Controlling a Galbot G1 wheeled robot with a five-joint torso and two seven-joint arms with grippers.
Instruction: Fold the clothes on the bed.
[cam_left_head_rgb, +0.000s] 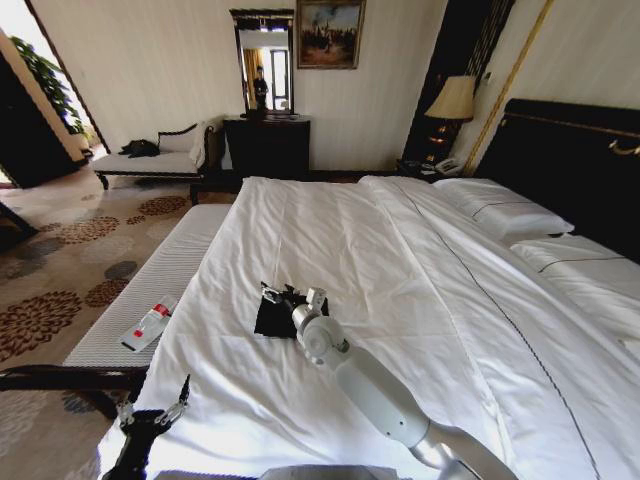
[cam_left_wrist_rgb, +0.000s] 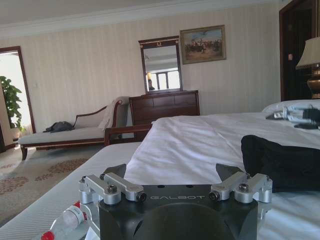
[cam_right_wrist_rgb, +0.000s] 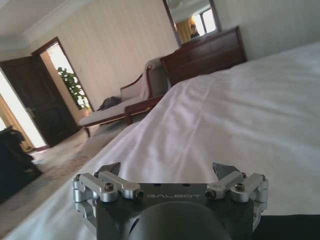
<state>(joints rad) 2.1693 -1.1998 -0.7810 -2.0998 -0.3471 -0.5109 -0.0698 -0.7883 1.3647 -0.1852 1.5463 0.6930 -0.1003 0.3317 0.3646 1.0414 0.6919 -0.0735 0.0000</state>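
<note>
Black folded cloth (cam_left_head_rgb: 275, 317) lies on the white bed (cam_left_head_rgb: 400, 290) near its foot. Right gripper (cam_left_head_rgb: 280, 296) hangs just over the cloth, fingers spread. Left gripper (cam_left_head_rgb: 153, 414) waits low by the bed's corner, fingers apart, beside the bench (cam_left_head_rgb: 150, 290) carrying a bottle (cam_left_head_rgb: 148, 326).

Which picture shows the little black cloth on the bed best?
The head view: the whole black cloth lies on the white bed, with the right end effector over it. The left wrist view shows it side-on, cut off at the edge. The right wrist view catches a dark strip.
</note>
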